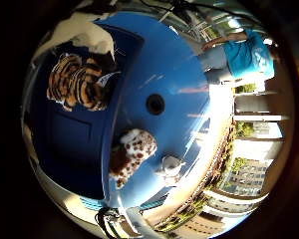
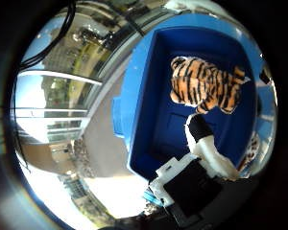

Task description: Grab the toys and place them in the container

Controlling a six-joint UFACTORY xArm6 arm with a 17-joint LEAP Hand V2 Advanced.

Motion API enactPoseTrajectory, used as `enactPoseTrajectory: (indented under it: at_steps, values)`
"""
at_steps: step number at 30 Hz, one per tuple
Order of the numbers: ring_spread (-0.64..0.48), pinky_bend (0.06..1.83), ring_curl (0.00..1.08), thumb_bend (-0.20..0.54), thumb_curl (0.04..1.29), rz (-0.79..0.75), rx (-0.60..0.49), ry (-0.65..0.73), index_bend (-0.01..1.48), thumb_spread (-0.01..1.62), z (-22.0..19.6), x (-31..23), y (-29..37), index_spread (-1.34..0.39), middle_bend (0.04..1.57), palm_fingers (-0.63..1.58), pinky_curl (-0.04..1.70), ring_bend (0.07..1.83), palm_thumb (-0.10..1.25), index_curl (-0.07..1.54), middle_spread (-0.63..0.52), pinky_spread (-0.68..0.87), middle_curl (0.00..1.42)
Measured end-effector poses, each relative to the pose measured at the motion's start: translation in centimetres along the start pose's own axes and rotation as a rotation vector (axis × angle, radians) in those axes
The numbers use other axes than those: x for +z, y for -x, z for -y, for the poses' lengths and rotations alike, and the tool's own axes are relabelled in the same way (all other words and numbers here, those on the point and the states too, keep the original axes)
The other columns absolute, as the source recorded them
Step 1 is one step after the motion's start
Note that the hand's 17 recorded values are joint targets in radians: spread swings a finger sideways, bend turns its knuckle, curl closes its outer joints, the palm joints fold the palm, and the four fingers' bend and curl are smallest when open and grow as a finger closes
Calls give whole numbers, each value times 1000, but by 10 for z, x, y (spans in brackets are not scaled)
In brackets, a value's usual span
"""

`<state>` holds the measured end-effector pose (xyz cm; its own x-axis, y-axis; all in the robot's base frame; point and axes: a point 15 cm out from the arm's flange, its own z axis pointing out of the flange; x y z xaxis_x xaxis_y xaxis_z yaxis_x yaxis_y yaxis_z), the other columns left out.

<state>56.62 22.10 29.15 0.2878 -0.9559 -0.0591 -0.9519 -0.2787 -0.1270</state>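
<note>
Since the tiger toy (image 2: 206,86) already lies on the floor of the blue container (image 2: 149,72), with the fingers (image 2: 209,148) straight above it and held open, the step in hand is judged to be the release and the lift away. The tiger is seen lying flat inside the bin, near one end wall, clear of the rim. The hand (image 2: 192,177) is held open over the container; one white fingertip with a black pad hangs just beside the tiger's hind end, and contact cannot be ruled out. A clean withdrawal is called for: the fingers should be kept straight and raised directly upward, so that the plush fur is not snagged and dragged back over the wall.

Outside the container, a spotted brown-and-white toy (image 1: 132,154) is seen lying against the outer wall, on the blue table (image 1: 174,74), and a small grey toy (image 1: 169,167) sits just beside it, further from the bin. These are judged still to be collected. The spotted toy should be approached from the table side, since the wall blocks the fingers on the other. A dark round hole (image 1: 155,104) is seen in the table nearby.
</note>
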Motion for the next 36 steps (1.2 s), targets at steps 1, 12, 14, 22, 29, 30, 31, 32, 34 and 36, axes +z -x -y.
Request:
enactPoseTrajectory:
  at_steps: [1, 12, 14, 22, 29, 30, 31, 32, 34, 36]
  values:
    - [311, 955, 333, -35, 556, 1, -1, -10, 295, 1065, 1, -7, -1, -426, 128, -93, 483, 518, 694, 94, 118, 495, 432]
    - [330, 890, 313, -37, 486, -7, 19, 69, 161, 1076, -67, -102, -31, -276, 153, -56, 401, 459, 642, 164, 184, 525, 324]
    - [332, 875, 312, -38, 477, -15, 45, 80, 159, 1084, -89, -129, -50, -246, 154, -53, 386, 454, 626, 171, 188, 523, 315]
    - [333, 813, 308, -33, 440, -14, 120, 201, 159, 1120, -176, -137, -120, -195, 164, -61, 338, 421, 589, 185, 201, 509, 300]
    - [313, 714, 307, -28, 419, 0, 123, 220, 158, 1135, -234, -57, -162, -186, 164, -46, 291, 394, 587, 198, 178, 474, 293]
    - [312, 707, 307, -28, 417, 3, 125, 222, 159, 1136, -243, -41, -168, -189, 165, -41, 287, 390, 587, 199, 171, 471, 293]
    - [311, 704, 308, -28, 416, 6, 129, 224, 160, 1136, -251, -27, -172, -189, 163, -38, 285, 390, 587, 200, 170, 470, 292]
    - [305, 691, 308, -28, 414, 7, 135, 225, 166, 1137, -258, -14, -177, -192, 164, -32, 277, 384, 588, 205, 160, 463, 292]
    - [299, 671, 309, -27, 413, 0, 140, 200, 168, 1134, -264, 3, -187, -193, 167, -26, 270, 382, 591, 209, 150, 456, 293]
    - [296, 650, 309, -28, 412, -11, 131, 165, 169, 1134, -257, 10, -199, -199, 169, -22, 262, 378, 593, 215, 140, 448, 295]
